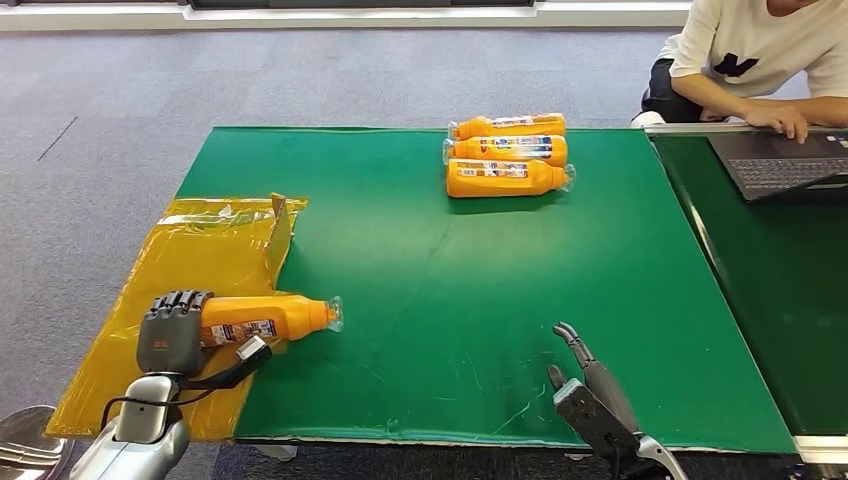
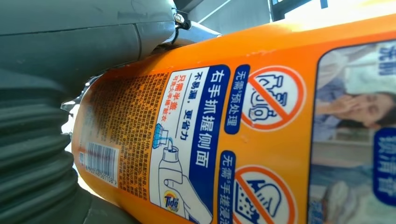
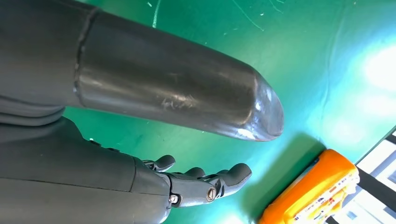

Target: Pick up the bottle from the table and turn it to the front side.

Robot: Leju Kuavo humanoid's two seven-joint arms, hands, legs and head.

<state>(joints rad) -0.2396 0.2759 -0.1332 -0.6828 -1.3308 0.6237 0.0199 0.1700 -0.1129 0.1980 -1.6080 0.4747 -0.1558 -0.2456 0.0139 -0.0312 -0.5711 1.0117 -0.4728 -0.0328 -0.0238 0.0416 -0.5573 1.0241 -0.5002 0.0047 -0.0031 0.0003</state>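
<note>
Now your left hand [image 1: 175,325] grips the orange detergent bottle [image 1: 270,318] at the table's near-left; roll it slowly, grip firm, until the front label faces up. Right hand [image 1: 585,385] hangs unclenched, empty.

Grey carpet floor [image 1: 250,75] fills the upper left and top of the frame, with a pale baseboard strip [image 1: 100,15] along the top edge. A green-topped counter [image 1: 480,300] spans the centre. At the right a second, darker green surface [image 1: 790,300] carries a laptop [image 1: 780,165]. A seated person in a white shirt [image 1: 760,50] occupies the upper right corner.
</note>
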